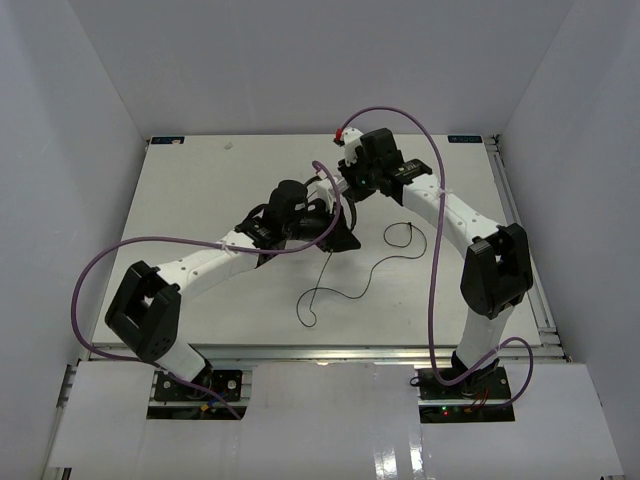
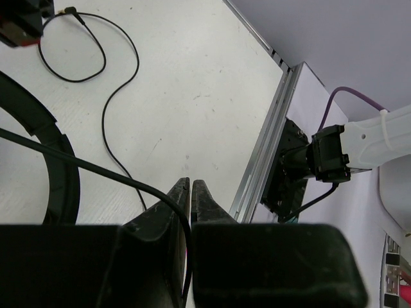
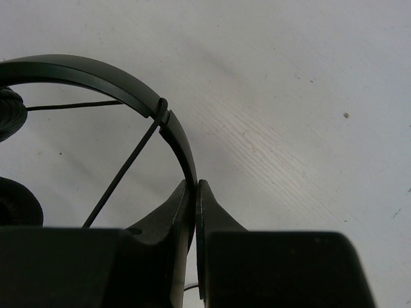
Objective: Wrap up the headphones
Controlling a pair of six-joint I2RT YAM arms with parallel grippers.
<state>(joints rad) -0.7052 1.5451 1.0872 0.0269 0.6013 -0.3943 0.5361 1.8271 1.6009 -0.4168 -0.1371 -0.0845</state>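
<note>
The right gripper (image 3: pixel 194 187) is pinched fully together on the thin black headband (image 3: pixel 176 138) of the headphones (image 3: pixel 77 69). From those fingertips the band arcs up and away to the left of that wrist view, with its hollow side facing lower left. Inside that curve sits one round earpad (image 3: pixel 11 115), with a second (image 3: pixel 16 204) lower down, and both are cut off by the frame edge. A strand of the cord (image 2: pixel 139 64) crosses the hollow and meets the band partway along. The left gripper (image 2: pixel 192 187) is likewise closed. A taut length of cord comes in from its left and drapes over the left finger behind the tips, and another stretch of the band curves just to the left of them. Ahead of these fingers the slack cord wanders over bare table (image 1: pixel 200 180) to a small loop ending in the plug (image 2: pixel 67 10), which lies flat. To their right the table's metal rail (image 2: pixel 260 167) runs close by, with open surface between it and the cord. From overhead the two grippers meet near mid-table, well clear of the white walls (image 1: pixel 90 100), and they hide almost all of the headphones, so how the band lies cannot be read there. Only the cord shows, trailing toward the near edge and then curling back to the right. A purple cable (image 1: pixel 110 255) sags beside the left arm.
</note>
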